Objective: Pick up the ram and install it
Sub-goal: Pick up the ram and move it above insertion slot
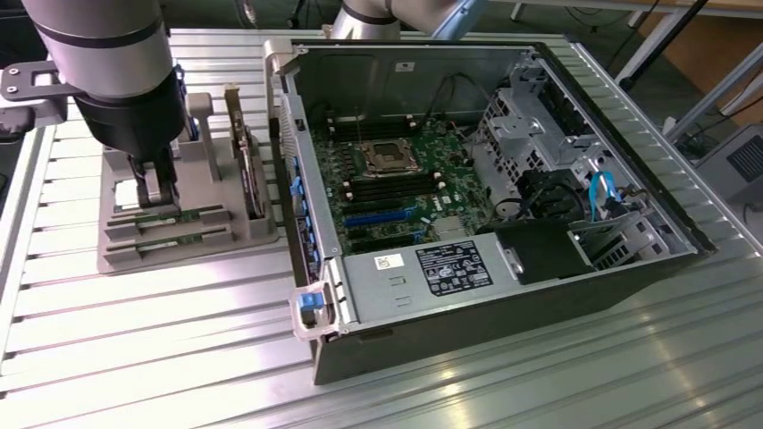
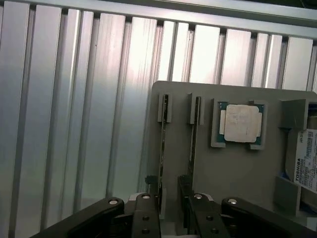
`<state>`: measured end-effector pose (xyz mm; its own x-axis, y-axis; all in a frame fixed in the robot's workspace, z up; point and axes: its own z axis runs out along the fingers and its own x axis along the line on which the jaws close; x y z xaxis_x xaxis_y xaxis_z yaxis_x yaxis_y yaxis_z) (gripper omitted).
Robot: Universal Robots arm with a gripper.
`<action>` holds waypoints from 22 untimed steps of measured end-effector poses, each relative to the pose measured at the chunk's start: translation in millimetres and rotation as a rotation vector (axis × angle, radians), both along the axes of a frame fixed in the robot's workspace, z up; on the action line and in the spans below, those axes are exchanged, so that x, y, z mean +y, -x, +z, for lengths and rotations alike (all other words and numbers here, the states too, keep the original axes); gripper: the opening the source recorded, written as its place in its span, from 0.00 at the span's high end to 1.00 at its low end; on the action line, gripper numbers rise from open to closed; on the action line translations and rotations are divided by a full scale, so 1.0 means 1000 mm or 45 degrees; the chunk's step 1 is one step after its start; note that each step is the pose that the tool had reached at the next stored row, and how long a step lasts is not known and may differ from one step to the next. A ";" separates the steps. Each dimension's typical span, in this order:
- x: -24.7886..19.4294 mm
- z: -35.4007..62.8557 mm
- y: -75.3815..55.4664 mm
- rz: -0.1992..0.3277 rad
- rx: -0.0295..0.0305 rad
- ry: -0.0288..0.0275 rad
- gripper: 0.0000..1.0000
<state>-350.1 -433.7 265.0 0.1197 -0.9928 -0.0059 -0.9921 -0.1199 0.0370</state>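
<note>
- The pincer [image 1: 156, 201] hangs straight down over a grey holder [image 1: 120, 259] on the slatted metal table [image 1: 143, 340], at the exterior view's left of the open computer case [image 1: 357, 313].
- The ram [image 1: 171, 215] lies directly beneath the pincer, standing on edge in a slot of the holder. A second ram strip [image 1: 167, 237] sits in the slot just beside it, on the side towards the arm.
- In the wrist view the pincer [image 2: 170, 218] has its fingers [image 2: 143, 215] apart with a narrow gap between them, and I judge it holds nothing.
- The ram [image 2: 162, 148] shows there edge-on as a thin line, its long axis running straight away from the pincer and roughly parallel to the gap. It sits close against the inner edge of one finger rather than centred, and I cannot tell whether they touch.
- The second ram strip [image 2: 193, 144] lines up with the other finger, outside the gap.
- The ram looks long, thin and green with small dark parts along it, its far end held in a grey clip of the holder [image 2: 223, 173].
- Further along the holder are a square silver processor chip [image 2: 241, 123] and a hard drive [image 2: 303, 158]. An expansion card [image 1: 247, 170] stands upright between the pincer and the case.
</note>
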 end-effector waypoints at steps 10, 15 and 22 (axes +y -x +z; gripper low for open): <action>-0.0055 -0.0367 0.008 0.002 0.0001 0.0001 0.70; -0.0059 -0.0596 0.009 0.002 0.0002 0.0001 0.70; -0.0060 -0.0598 0.009 0.002 0.0001 0.0000 0.87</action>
